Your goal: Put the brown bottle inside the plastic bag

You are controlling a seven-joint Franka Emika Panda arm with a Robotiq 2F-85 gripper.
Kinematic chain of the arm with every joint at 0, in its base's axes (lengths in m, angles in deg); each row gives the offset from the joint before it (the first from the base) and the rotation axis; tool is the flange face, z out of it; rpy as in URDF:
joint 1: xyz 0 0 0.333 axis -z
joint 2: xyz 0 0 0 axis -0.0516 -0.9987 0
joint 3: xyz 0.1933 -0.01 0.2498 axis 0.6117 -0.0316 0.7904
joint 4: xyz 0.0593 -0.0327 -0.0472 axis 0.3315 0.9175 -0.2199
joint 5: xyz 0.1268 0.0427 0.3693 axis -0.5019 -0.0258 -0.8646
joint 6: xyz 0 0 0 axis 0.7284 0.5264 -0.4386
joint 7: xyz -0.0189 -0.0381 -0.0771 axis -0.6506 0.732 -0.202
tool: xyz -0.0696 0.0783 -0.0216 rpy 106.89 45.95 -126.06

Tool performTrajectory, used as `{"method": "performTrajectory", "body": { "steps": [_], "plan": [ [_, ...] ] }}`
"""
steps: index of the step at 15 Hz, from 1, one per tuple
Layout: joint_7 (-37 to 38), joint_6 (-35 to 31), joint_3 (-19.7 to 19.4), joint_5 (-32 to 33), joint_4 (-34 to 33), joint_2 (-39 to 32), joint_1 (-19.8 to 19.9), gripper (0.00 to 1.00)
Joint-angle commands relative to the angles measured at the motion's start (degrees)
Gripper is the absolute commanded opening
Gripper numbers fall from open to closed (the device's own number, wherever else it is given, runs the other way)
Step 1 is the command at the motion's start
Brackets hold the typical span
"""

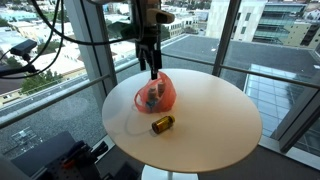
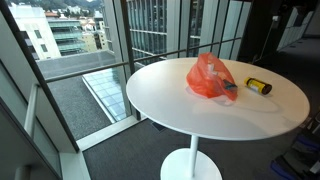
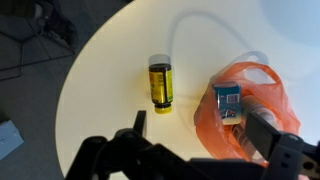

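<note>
Spreading across both exterior views, the round white table (image 1: 220,110) carries everything. The orange plastic bag (image 1: 160,97) slumps near its middle, with a small blue box (image 3: 227,102) showing through it. Whether the bag's mouth gapes wide enough is hard to tell from these angles. The gripper (image 1: 150,70) hangs high over the table, to the side of the bag, and in the wrist view its jaws stand apart, holding nothing. The brown bottle (image 1: 162,124) lies on its side on the bare tabletop, near the bag at about 6 o'clock from it in an exterior view, not touching it. Nothing of the task looks done yet: grasping, carrying and dropping the bottle inside all remain.
</note>
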Motion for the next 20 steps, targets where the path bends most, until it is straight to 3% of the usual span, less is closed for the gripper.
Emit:
{"method": "performTrajectory", "body": {
  "steps": [1,8,14,20],
  "plan": [
    [0.0,0.0,-0.3,0.0,-0.2,-0.7,0.1,1.0],
    [1.9,-0.7,-0.4,1.0,-0.8,-2.3,0.7,1.0],
    [6.0,-6.7,-2.2,0.7,-1.1,-10.2,2.2,1.0],
    [4.8,-13.4,-4.2,0.3,-1.2,-20.2,2.0,1.0]
  ]
}}
